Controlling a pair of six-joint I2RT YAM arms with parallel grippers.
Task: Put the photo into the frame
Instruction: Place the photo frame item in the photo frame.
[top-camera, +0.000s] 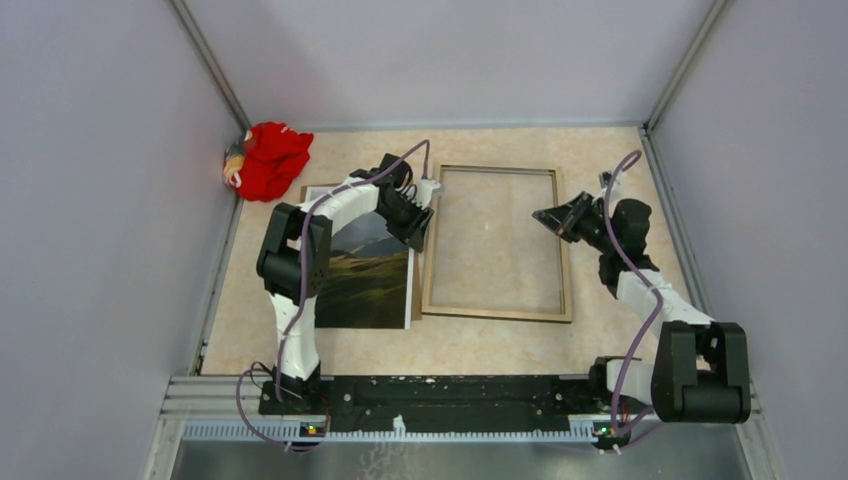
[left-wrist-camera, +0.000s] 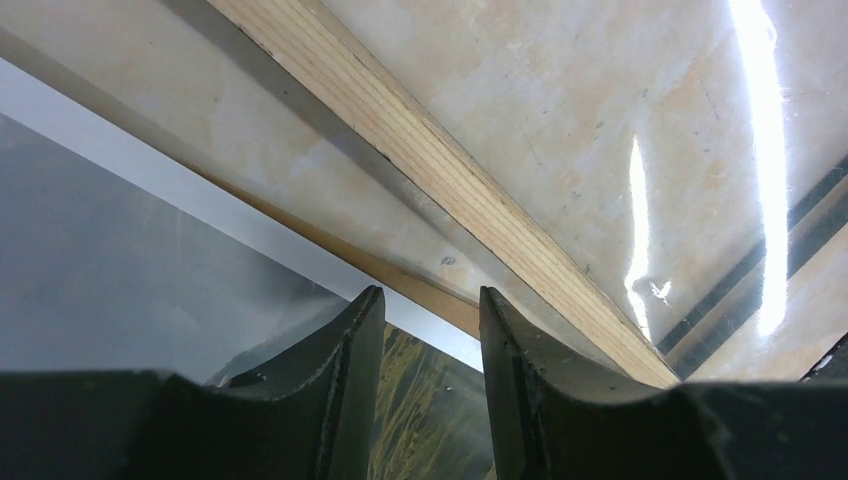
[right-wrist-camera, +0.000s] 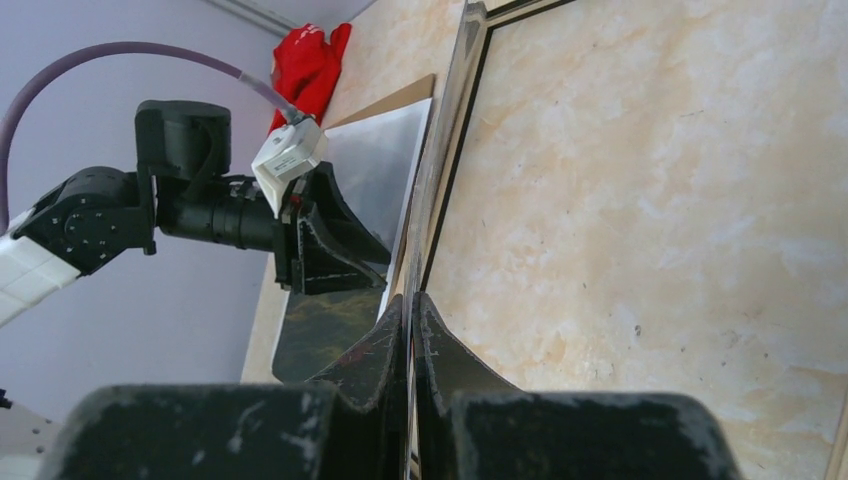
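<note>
The photo (top-camera: 365, 280) lies face up on the left of the table, its white border and grey sky in the lower left of the left wrist view (left-wrist-camera: 120, 260). My left gripper (top-camera: 420, 236) sits low at the photo's right edge, open (left-wrist-camera: 432, 300), with the print showing through the gap between its fingers. Right of it lies the frame (top-camera: 497, 314), tan wood back up with a clear pane; its near rail (left-wrist-camera: 450, 170) runs diagonally. My right gripper (top-camera: 548, 217) is above the frame's right rail, shut (right-wrist-camera: 411, 300).
A brown backing board (top-camera: 415, 290) lies under the photo, showing as a strip along its right side (left-wrist-camera: 400, 275). A red cloth (top-camera: 268, 160) is bunched in the far left corner. Grey walls close in the table on three sides.
</note>
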